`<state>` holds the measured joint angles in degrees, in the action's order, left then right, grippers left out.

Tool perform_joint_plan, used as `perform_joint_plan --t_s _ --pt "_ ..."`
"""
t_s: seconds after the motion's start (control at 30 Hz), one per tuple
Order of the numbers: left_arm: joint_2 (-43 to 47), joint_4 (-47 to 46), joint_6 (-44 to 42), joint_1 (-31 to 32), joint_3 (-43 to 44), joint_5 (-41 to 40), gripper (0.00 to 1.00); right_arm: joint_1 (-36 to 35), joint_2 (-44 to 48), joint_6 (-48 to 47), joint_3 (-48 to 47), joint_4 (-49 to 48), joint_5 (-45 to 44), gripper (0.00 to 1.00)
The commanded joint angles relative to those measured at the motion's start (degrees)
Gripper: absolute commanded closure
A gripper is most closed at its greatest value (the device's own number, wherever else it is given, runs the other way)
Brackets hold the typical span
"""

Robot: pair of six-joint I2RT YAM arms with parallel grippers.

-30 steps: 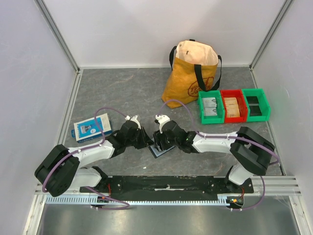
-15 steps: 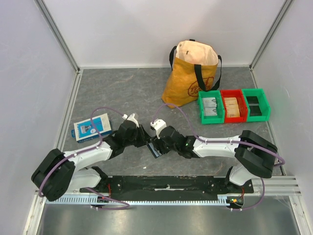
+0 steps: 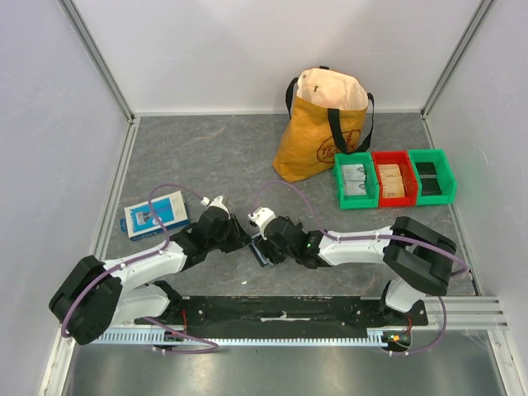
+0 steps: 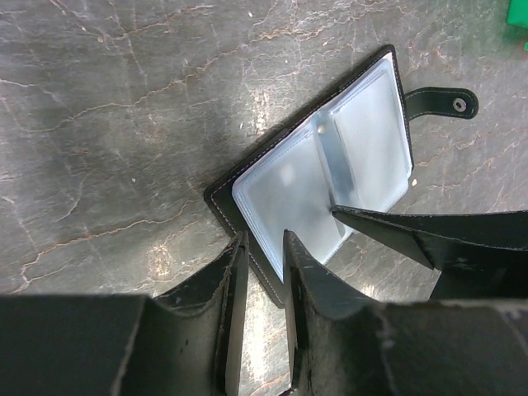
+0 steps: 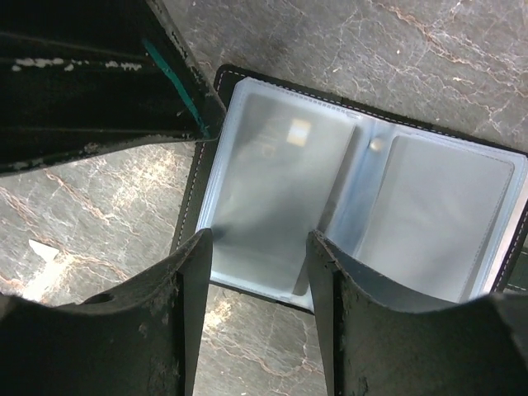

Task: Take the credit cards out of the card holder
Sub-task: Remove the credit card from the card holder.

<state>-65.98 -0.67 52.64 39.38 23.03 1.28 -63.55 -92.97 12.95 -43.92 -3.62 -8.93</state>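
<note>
The black card holder (image 3: 262, 251) lies open on the table between my two grippers. Clear sleeves show pale blue-grey, with no credit card in view in either page. No orange card shows. The tab with the silver stud (image 4: 458, 104) sticks out at the holder's (image 4: 322, 173) far side. My left gripper (image 4: 261, 244) stands at the holder's near black edge, its jaws only a narrow gap apart and empty. My right gripper (image 5: 260, 239) is open over the left page's near edge, holding nothing.
A blue-and-white flat box (image 3: 155, 214) lies left of the left arm. An orange tote bag (image 3: 322, 124) stands at the back. Green (image 3: 356, 180), red (image 3: 393, 178) and green (image 3: 431, 176) bins sit at the right.
The left gripper has moved slightly left and the right one slightly toward the near edge. The right gripper has come down lower over the holder, which has shifted a little left.
</note>
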Motion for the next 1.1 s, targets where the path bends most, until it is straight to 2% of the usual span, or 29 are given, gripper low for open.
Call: perform_joint_plan --t_s 0.0,0.3,0.43,0.5,0.77,0.93,1.07 --pt "-0.2 0.14 -0.87 0.18 0.0 -1.54 0.7 -0.26 -1.78 -0.47 -2.22 2.82 -1.26 0.46" --pt "-0.29 0.32 -1.31 0.18 0.88 2.32 0.68 -0.26 -2.83 0.5 -2.57 3.44 -3.9 0.74" --pt "-0.3 0.32 -1.4 0.18 2.02 3.29 0.67 -0.09 -3.62 1.29 -2.75 3.53 -3.99 0.88" --pt "-0.47 0.32 -1.4 0.26 2.72 3.55 0.66 0.53 -3.89 1.72 -2.66 3.53 -3.38 0.99" --pt "-3.63 -0.3 -0.79 0.26 5.45 5.48 0.65 5.62 -2.66 3.57 0.41 -0.07 5.93 1.0" --pt "-4.43 -1.96 2.2 0.61 4.49 7.68 0.65 8.88 -1.34 6.55 3.48 -5.68 13.66 1.0" --pt "-5.83 -4.42 4.83 1.67 3.61 8.74 0.62 9.85 -1.16 8.23 4.81 -8.42 16.57 1.0"
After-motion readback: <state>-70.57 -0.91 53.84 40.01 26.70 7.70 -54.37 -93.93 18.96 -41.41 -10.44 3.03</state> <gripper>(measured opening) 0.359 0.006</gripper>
